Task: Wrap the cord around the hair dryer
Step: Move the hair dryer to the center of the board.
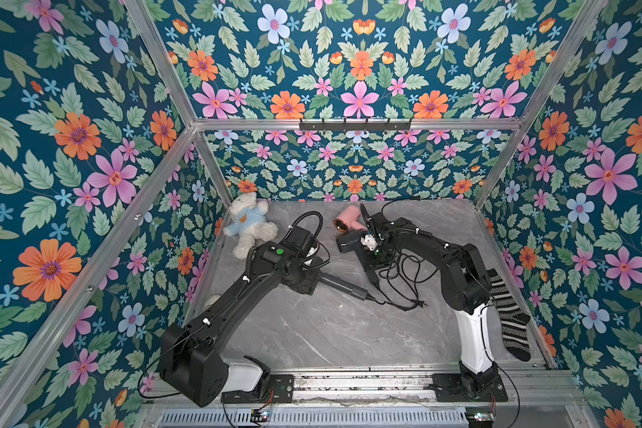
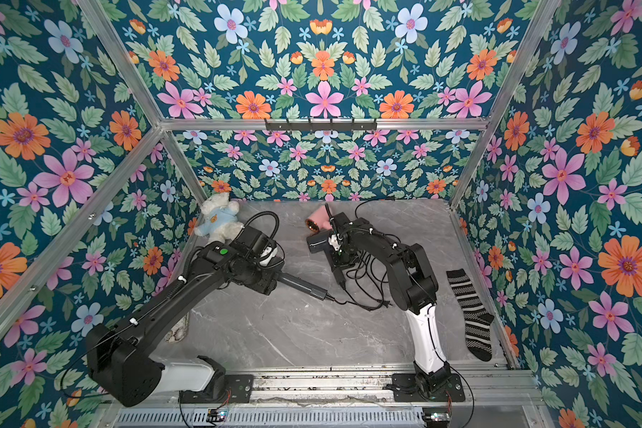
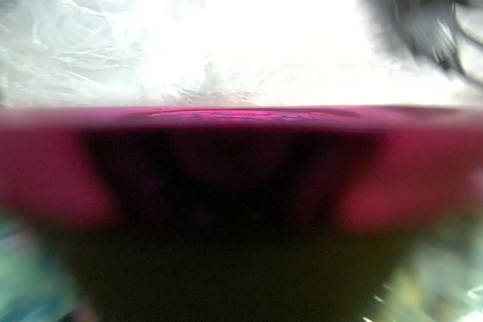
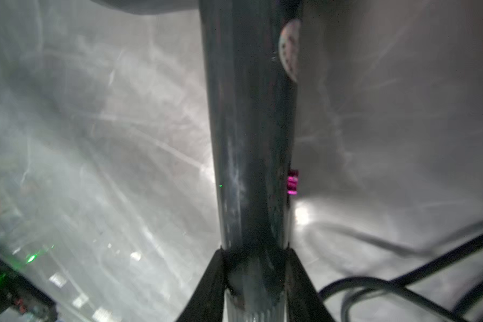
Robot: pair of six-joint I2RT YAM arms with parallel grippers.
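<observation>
Grey marble table (image 1: 312, 333), floral walls: I see my right gripper (image 4: 255, 249) clamping the handle of the dark hair dryer (image 1: 349, 242), cord (image 1: 404, 281) heaped loose just beside; left gripper (image 1: 310, 281) closed, contents hidden

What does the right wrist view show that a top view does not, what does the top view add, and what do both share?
Only the right wrist view: the right tool closed on both sides of the handle of the dark hair dryer, with a small magenta part on it. Only the top view: the pink hair dryer, teddy bear, striped sock and left arm. Both: that dark hair dryer, loose black cord and the marble table.
</observation>
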